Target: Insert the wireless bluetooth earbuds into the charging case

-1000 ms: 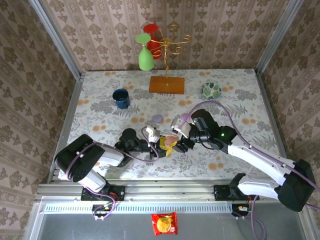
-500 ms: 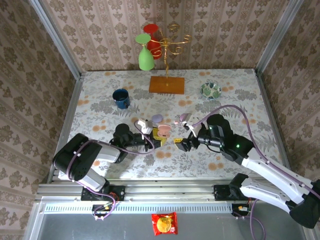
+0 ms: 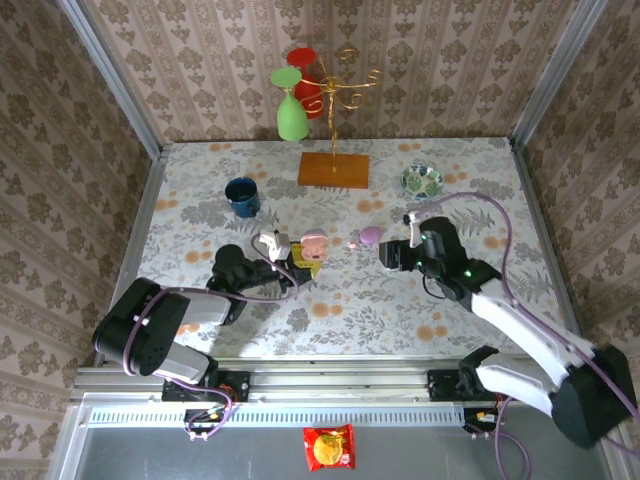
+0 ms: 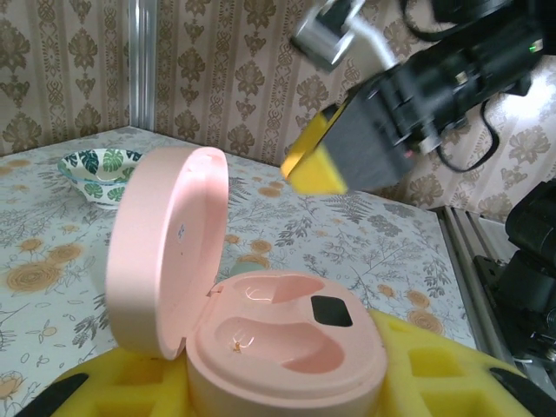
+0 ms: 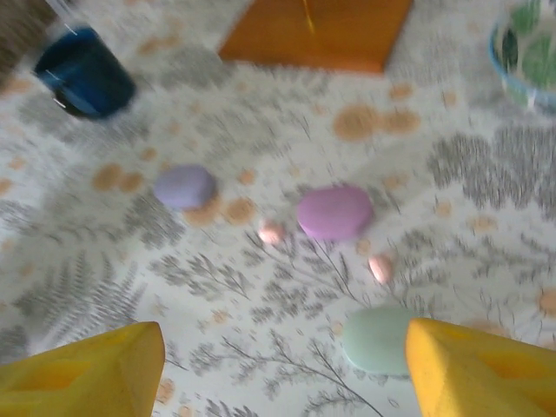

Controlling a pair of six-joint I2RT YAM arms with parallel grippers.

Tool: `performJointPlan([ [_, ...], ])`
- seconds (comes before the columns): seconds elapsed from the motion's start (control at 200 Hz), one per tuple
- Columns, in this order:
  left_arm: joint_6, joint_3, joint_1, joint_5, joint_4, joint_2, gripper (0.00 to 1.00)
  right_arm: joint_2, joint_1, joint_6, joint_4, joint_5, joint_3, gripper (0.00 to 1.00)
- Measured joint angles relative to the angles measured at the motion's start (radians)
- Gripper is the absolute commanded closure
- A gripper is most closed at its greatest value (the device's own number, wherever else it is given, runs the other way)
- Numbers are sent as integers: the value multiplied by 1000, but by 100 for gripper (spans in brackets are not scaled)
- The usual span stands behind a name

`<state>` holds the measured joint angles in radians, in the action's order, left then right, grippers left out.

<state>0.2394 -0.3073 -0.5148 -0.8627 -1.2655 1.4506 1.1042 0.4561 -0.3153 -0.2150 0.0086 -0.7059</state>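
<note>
My left gripper [image 3: 292,256] is shut on the open pink charging case [image 3: 315,243], left of the table's middle. In the left wrist view the case [image 4: 287,343] sits between the yellow pads [image 4: 452,365] with its lid up, and both wells look bare. My right gripper [image 3: 392,257] hovers open to the right, next to a purple case [image 3: 371,236]. Its wrist view looks down between the spread yellow fingers [image 5: 478,369] at two pale pink earbuds [image 5: 271,233] [image 5: 380,268] lying on the cloth beside the purple case [image 5: 334,211]. One earbud [image 3: 352,245] lies between the two grippers.
A lilac case [image 5: 184,187] and a mint case [image 5: 378,340] lie near the earbuds, the mint one close to my right finger. A blue cup [image 3: 241,196], the orange-based cup stand [image 3: 333,168] and a patterned bowl [image 3: 422,180] stand further back.
The two grippers were together near the middle; now they are apart. The left has carried the pink case back and left. The right has swung right and back over the purple case.
</note>
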Motion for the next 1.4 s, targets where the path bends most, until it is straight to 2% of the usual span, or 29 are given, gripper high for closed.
performJointPlan([
  [0.285, -4, 12, 19, 11, 0, -5, 63, 417, -1, 17, -105, 43, -265, 47],
  [0.505, -16, 31, 60, 27, 1, -13, 62, 577, 2, -212, 19, -81, -289, 45],
  [0.69, -24, 38, 84, 32, 0, -35, 62, 636, 25, -396, 169, -145, -261, 49],
  [0.855, -27, 39, 84, 30, 0, -35, 62, 669, 40, -497, 272, -171, -250, 49],
  [1.4, -27, 39, 84, 29, 0, -37, 62, 724, 39, -579, 325, -175, -235, 55],
])
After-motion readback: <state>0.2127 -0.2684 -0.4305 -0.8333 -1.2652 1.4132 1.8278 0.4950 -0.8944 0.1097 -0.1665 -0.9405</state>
